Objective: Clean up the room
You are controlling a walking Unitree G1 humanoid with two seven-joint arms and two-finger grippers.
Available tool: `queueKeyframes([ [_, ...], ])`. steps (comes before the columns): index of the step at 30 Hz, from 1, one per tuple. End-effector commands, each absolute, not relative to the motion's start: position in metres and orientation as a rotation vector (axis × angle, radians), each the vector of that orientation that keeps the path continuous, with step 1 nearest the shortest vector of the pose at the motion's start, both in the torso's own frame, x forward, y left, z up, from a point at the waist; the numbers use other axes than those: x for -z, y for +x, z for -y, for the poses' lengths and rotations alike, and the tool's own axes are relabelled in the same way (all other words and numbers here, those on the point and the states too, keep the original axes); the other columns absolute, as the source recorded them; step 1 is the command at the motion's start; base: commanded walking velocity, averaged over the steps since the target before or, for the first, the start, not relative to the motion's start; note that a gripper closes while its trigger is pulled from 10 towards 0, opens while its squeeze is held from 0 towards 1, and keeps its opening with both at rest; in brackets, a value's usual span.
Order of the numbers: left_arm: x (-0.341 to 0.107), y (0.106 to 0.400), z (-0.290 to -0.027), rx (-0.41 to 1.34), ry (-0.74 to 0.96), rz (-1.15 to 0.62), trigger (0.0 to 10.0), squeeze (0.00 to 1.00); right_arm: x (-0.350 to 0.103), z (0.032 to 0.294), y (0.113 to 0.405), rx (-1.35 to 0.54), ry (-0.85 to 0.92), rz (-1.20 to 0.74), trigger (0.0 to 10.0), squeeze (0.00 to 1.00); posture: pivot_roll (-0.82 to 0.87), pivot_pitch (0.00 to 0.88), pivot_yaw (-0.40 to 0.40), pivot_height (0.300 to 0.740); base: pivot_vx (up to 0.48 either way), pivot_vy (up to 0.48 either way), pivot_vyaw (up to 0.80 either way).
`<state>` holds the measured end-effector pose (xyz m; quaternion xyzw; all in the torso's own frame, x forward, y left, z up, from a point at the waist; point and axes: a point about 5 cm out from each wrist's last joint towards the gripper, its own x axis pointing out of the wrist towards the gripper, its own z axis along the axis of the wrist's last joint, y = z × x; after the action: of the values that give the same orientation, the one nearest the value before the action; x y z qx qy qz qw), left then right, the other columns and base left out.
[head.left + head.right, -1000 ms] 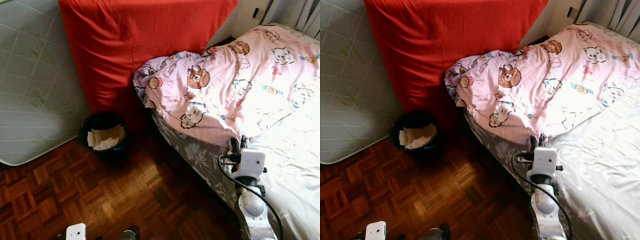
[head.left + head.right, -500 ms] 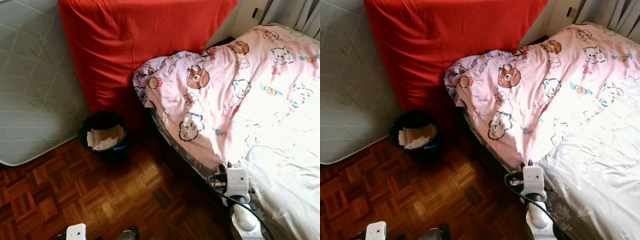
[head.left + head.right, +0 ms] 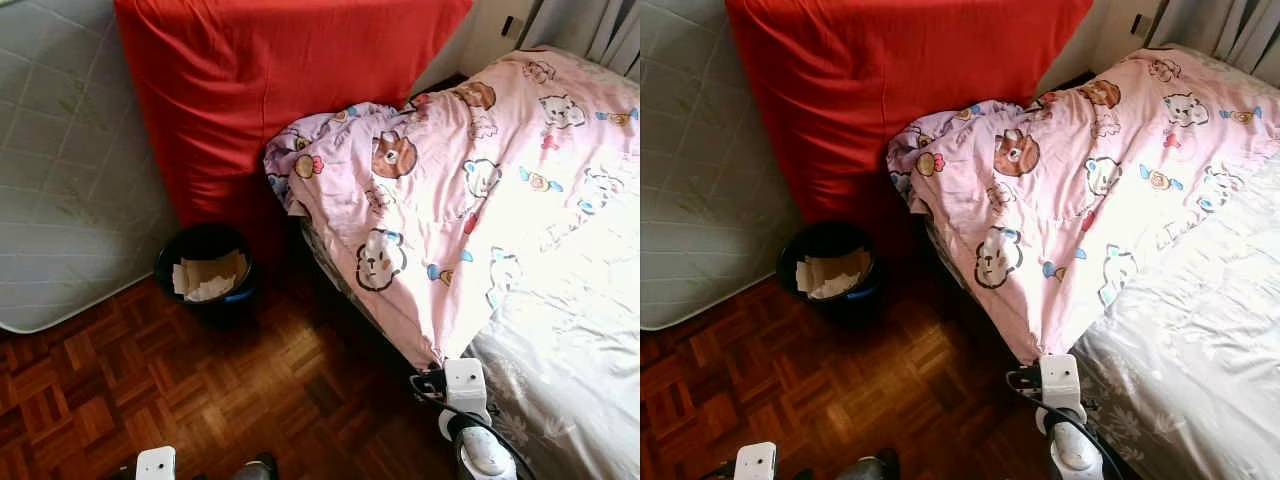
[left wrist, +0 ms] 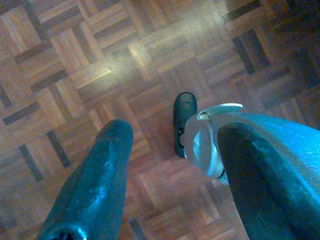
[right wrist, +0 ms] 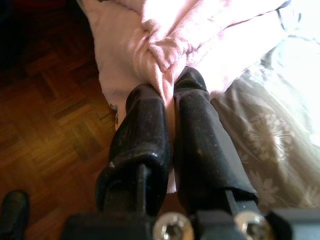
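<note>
Leftmost, a pale quilted mattress [image 3: 60, 170] is leaning upright against the wall, and beside it a second one in a red cover [image 3: 280, 90] is standing on edge just behind the head of the bed. Down on the parquet floor [image 3: 200, 400], a black bin [image 3: 205, 272] is sitting at the foot of the red cover, holding scraps of pale paper or card. Low at the near edge, the left gripper [image 4: 165, 165] is hanging over the bare floor with its two black fingers spread wide apart and nothing between them; a dark foot of the robot is showing beyond them in the left wrist view. Moving rightward, the pink cartoon-print blanket [image 3: 450, 190] is lying bunched at the head of the bed and draping down over the near side of the mattress, its lowest corner reaching the bed's edge. At that corner the right gripper [image 5: 169, 107] is pinching a fold of the pink cloth, its fingers [image 5: 142, 130] pressed close together on it. Further right, the grey floral bedsheet [image 3: 570, 360] is lying uncovered and washed in bright sunlight, and grey curtains [image 3: 600, 25] are hanging at the far corner.
</note>
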<state>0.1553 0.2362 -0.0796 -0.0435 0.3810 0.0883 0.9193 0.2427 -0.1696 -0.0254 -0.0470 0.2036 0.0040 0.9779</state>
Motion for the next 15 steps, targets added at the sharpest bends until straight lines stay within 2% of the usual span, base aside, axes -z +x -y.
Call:
queueKeyframes([
  [1, 0.0835, 0.1454, -0.2388, -0.186, -0.084, -0.823, 10.0, 0.0, 0.0328, 0.1687, 0.2354, -0.023, -0.073, -0.446, 10.0, 0.0, 0.08, 0.203, -0.032, 0.74, 0.0, 0.0, 0.0],
  [3, 0.0835, 0.1455, -0.2386, -0.185, -0.082, -0.823, 10.0, 0.0, 0.0336, 0.1685, 0.2356, -0.03, -0.068, -0.448, 10.0, 0.0, 0.08, 0.202, -0.033, 0.74, 0.0, 0.0, 0.0],
  [4, 0.0835, 0.1456, -0.2385, -0.185, -0.081, -0.823, 10.0, 0.0, 0.0347, 0.168, 0.2349, -0.036, -0.066, -0.454, 10.0, 0.13, 0.08, 0.202, -0.033, 0.74, 0.0, 0.0, 0.0],
  [5, 0.0835, 0.1457, -0.2385, -0.185, -0.081, -0.823, 10.0, 0.0, 0.0353, 0.1672, 0.2345, -0.043, -0.058, -0.456, 10.0, 0.82, 0.08, 0.202, -0.033, 0.74, 0.0, 0.0, 0.0],
  [6, 0.0835, 0.1457, -0.2384, -0.185, -0.081, -0.822, 10.0, 0.0, 0.0356, 0.1667, 0.2342, -0.047, -0.052, -0.458, 10.0, 0.82, 0.08, 0.202, -0.033, 0.74, 0.0, 0.0, 0.0],
  [7, 0.0835, 0.1458, -0.2384, -0.185, -0.081, -0.822, 10.0, 0.0, 0.0358, 0.1664, 0.2341, -0.051, -0.05, -0.459, 10.0, 1.0, 0.08, 0.202, -0.034, 0.74, 0.0, 0.0, 0.0],
  [15, 0.0835, 0.1459, -0.238, -0.186, -0.078, -0.823, 10.0, 0.0, 0.0381, 0.1657, 0.2323, -0.051, -0.05, -0.464, 10.0, 1.0, 0.08, 0.2, -0.035, 0.74, 0.0, 0.0, 0.0],
])
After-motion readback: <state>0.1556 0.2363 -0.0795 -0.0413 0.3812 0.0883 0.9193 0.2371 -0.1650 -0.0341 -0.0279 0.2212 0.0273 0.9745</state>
